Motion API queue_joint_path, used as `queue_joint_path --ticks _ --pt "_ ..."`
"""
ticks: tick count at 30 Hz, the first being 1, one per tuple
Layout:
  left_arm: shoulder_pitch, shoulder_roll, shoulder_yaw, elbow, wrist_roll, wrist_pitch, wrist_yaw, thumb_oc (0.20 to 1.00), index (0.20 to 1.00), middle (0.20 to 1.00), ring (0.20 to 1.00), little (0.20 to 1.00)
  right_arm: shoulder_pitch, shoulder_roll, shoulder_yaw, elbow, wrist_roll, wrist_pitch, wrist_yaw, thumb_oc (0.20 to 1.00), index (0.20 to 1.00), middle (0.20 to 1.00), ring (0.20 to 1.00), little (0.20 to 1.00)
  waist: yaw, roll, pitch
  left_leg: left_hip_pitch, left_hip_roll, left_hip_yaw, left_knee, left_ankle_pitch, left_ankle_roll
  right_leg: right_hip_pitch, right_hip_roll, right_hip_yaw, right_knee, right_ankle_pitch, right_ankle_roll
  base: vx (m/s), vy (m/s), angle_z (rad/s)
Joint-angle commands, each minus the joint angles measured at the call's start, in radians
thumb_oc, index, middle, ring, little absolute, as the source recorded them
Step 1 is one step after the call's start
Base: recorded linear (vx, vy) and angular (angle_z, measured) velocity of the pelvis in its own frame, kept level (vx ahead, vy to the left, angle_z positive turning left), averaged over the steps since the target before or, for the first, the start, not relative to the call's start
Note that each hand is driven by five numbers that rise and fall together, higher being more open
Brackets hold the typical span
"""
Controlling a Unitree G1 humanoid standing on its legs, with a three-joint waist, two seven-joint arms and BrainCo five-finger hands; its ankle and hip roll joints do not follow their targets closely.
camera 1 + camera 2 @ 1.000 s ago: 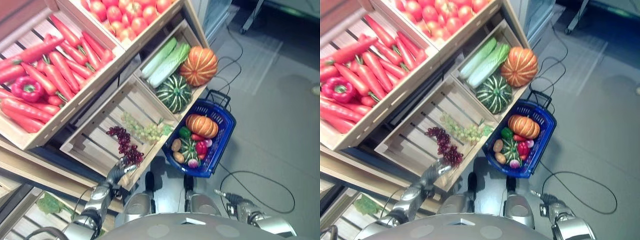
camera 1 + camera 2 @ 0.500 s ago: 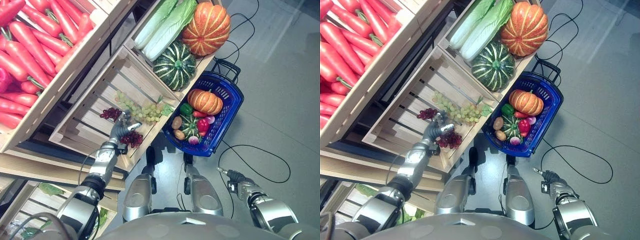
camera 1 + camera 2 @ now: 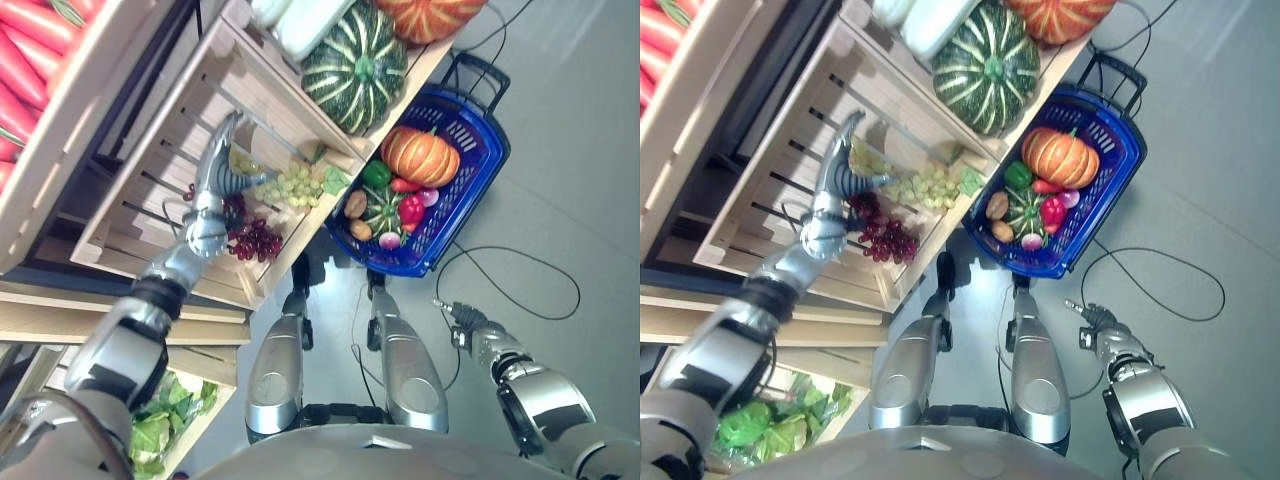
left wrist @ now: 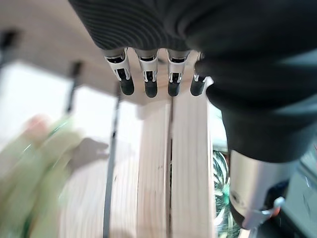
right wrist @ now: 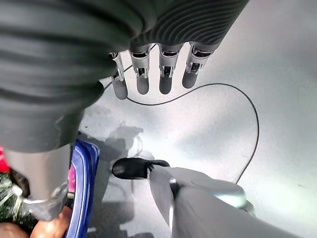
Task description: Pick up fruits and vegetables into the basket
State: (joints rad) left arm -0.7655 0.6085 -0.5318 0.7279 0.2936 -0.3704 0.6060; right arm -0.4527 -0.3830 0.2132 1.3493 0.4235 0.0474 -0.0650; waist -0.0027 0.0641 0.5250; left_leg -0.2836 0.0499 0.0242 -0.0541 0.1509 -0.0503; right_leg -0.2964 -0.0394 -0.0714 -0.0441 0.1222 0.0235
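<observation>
Left hand (image 3: 222,160) – fingers straight – hovers just above green grapes (image 3: 298,184) in crate (image 3: 130,215).

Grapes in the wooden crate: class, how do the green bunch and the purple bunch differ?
The green grapes are pale; the purple grapes are dark red-purple. The green bunch lies closer to the basket; the purple bunch lies nearer the crate's front edge, beside the left hand's wrist. Both rest on the crate's slats.

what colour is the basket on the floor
Blue, with black handles; the basket shows best in the left eye view, already holding an orange pumpkin and other produce.
</observation>
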Motion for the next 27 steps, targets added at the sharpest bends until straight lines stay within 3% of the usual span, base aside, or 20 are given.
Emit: queue_joint_path --ticks 1,10,13,19,27 --pt "-0.101 0.051 -0.046 0.038 0.168 0.021 0.079 1.0 1.0 1.0 1.0 1.0 0.016 -0.026 0.033 -0.008 0.035 0.005 -0.012 1.0 1.0 1.0 1.0 1.0 -0.021 -0.04 -0.005 -0.126 -0.038 0.003 0.192 -0.125 0.005 -0.125 -0.039 -0.018 0.213 -0.09 0.057 -0.07 0.03 -0.05" --pt "-0.269 0.099 -0.229 0.134 0.345 0.06 0.058 1.0 1.0 1.0 1.0 1.0 -0.056 -0.039 0.058 -0.019 0.037 0.03 -0.02 1.0 1.0 1.0 1.0 1.0 -0.05 -0.043 -0.005 -0.217 -0.044 0.023 0.256 -0.136 0.007 -0.236 -0.041 -0.014 0.282 -0.092 0.062 -0.05 0.044 -0.02" --pt "-0.284 0.1 -0.266 0.145 0.356 0.059 0.019 1.0 1.0 1.0 1.0 1.0 -0.071 -0.043 0.056 -0.018 0.031 0.037 -0.023 1.0 1.0 1.0 1.0 1.0 -0.056 -0.041 -0.005 -0.224 -0.044 0.025 0.259 -0.137 0.006 -0.246 -0.041 -0.013 0.285 -0.092 0.062 -0.03 0.032 -0.02" --pt "-0.277 0.078 -0.317 0.166 0.305 0.037 -0.156 1.0 1.0 1.0 1.0 1.0 -0.106 -0.056 0.053 -0.01 0.027 0.047 -0.022 1.0 1.0 1.0 1.0 1.0 -0.064 -0.038 -0.005 -0.241 -0.045 0.027 0.271 -0.136 0.002 -0.264 -0.038 -0.009 0.292 -0.088 0.061 -0.02 0.015 -0.04" --pt "-0.237 0.04 -0.321 0.238 0.301 0.054 -0.165 1.0 1.0 1.0 1.0 1.0 -0.134 -0.072 0.052 -0.006 0.022 0.051 -0.011 1.0 1.0 1.0 1.0 1.0 -0.067 -0.044 -0.005 -0.262 -0.042 0.031 0.281 -0.13 -0.001 -0.283 -0.028 -0.001 0.297 -0.082 0.061 0.0 0.0 0.0"
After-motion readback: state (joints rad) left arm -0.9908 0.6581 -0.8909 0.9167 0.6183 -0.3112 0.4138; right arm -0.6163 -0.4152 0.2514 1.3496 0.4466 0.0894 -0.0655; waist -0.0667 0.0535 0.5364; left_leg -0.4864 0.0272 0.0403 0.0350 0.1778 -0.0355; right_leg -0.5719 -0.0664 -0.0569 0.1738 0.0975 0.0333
